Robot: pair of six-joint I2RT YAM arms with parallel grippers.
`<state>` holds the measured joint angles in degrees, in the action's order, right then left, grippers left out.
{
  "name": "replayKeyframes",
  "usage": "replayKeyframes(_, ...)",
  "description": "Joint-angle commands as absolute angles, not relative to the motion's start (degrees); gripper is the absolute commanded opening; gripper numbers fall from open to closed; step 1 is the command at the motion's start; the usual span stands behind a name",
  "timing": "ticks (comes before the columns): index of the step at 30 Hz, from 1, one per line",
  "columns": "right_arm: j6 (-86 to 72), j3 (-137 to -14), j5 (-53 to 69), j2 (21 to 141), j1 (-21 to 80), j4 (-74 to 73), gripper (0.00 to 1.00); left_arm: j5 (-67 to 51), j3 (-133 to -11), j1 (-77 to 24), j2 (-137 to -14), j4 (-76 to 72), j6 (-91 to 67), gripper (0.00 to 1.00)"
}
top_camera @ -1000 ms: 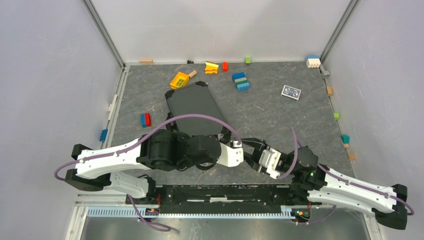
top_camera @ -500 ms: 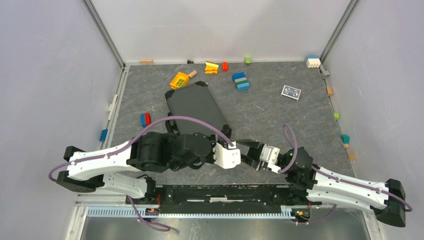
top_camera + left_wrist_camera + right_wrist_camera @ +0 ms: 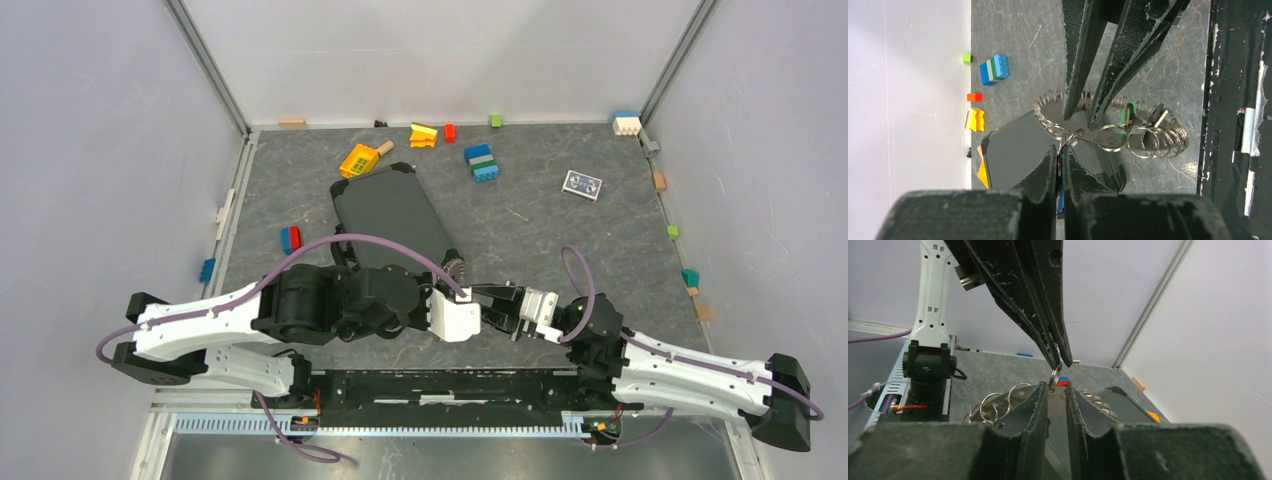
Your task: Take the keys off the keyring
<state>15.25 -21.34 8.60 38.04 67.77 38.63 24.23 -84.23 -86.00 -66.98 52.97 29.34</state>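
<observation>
Keyring (image 3: 457, 268) is located near the middle of the tabletop's (image 3: 600, 250) near edge, just off the near right corner of the black case (image 3: 390, 215). It sits between my two grippers, which meet there tip to tip. Small split rings fan out along it like teeth. A row of split rings (image 3: 1143, 141) trails toward the near edge, with the green tag (image 3: 1130, 111) and the black-headed key (image 3: 1154, 114) beside them. My left gripper (image 3: 1060, 152) has its fingers pressed together, pinching a small ring (image 3: 1054, 374) of the bunch at the very tips. My right gripper (image 3: 1056, 390) points toward the left one. Its fingers stand a narrow gap apart, with the keyring's flat metal band (image 3: 1055, 397) in that gap. I cannot tell whether the pads bear on it, nor whether the bunch rests on the tabletop or hangs clear of it. A blue, white and green brick stack (image 3: 482, 163) lies well apart from the bunch, toward the far edge. A red and blue brick (image 3: 290, 238) lies toward the left edge.
</observation>
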Motion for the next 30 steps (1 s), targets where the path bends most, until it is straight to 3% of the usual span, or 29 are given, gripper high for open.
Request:
replayKeyframes(1,13.7,-22.3,11.5,38.9,67.7,41.2,0.25,23.8,-84.5,-86.0,-64.8,49.3,32.1,0.02)
replayKeyframes(8,12.7,-22.2,12.0,40.2,67.7,42.5,0.28,22.6,-84.4,-86.0,-64.7,49.4,32.4,0.02)
replayKeyframes(30,8.2,-22.0,10.8,42.7,67.7,46.7,0.25,22.1,-84.6,-86.0,-66.0,49.3,31.4,0.02)
